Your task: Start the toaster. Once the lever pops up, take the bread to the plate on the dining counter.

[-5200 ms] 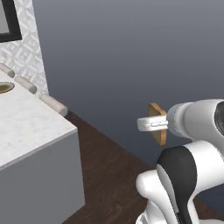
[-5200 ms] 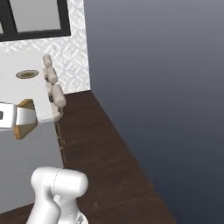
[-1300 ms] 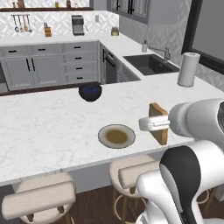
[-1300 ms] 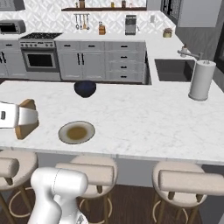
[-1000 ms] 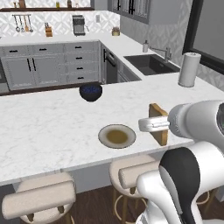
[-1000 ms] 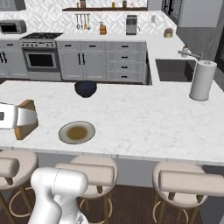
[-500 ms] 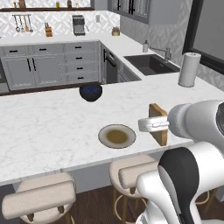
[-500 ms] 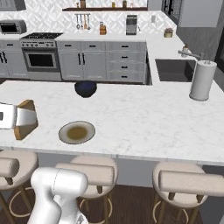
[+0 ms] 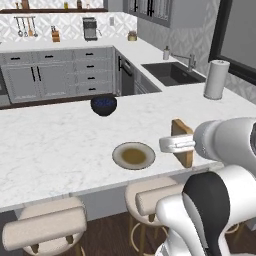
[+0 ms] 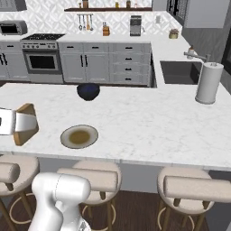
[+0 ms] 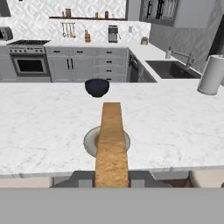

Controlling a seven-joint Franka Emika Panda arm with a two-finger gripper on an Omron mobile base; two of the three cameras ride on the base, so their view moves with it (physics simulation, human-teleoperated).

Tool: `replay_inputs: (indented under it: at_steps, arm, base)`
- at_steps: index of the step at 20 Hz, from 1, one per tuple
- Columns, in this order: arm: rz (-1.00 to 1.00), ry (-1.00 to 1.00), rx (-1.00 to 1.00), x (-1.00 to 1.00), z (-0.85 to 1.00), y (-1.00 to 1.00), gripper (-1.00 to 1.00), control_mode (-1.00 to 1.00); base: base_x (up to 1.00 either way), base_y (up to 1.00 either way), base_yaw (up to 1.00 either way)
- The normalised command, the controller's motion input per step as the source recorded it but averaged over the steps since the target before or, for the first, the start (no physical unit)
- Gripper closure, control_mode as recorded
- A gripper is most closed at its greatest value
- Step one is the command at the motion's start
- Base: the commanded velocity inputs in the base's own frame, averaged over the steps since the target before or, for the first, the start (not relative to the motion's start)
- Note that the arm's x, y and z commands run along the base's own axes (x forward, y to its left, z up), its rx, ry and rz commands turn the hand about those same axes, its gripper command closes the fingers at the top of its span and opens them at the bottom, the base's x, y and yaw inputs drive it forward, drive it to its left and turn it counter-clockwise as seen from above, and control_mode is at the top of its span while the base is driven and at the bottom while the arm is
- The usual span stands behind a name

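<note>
The white arm's claw (image 9: 181, 145) is clamped on the squarish golden-tan slice of toast with its darker brown crust (image 9: 183, 142), holding it upright on edge in the air over the near side of the long white, grey-veined marble surface (image 9: 55, 145). From the left base camera the slice sits at about 3 o'clock from the round shallow plate with grey-beige rim and brownish centre (image 9: 133, 155), near it but not over it; from the right base camera the same slice (image 10: 25, 124) shows at about 9 o'clock from the plate (image 10: 79, 136), pinched by the claw (image 10: 20, 122) coming in from the left edge. Looking along the hand, the toast (image 11: 111, 144) stands edge-on as a tall tan strip rising from the bottom, and the plate (image 11: 89, 142) peeks out on both sides behind its lower half, resting flat on the marble (image 11: 43, 127). At 12 o'clock from the plate, farther across the surface, stands a dark blue-black round bowl (image 9: 104, 105), well apart from it. A white cylindrical paper towel roll (image 9: 216, 80) stands upright toward the far right end of the surface. Pale cushioned round bar stools (image 10: 103, 179) line the near side below the marble edge. Beyond, grey cabinets with dark handles (image 10: 106, 63) run along the back wall.
</note>
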Motion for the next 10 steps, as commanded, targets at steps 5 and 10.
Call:
replay_inputs:
  at_steps: [5, 10]
  arm:
    - [0.07, 0.16, 0.11, 0.40, -0.22, -0.40, 1.00, -1.00]
    - [0.25, 0.29, 0.26, 0.74, -0.13, -0.47, 1.00, -1.00]
  base:
    - [0.00, 0.00, 0.00]
    - [0.00, 0.00, 0.00]
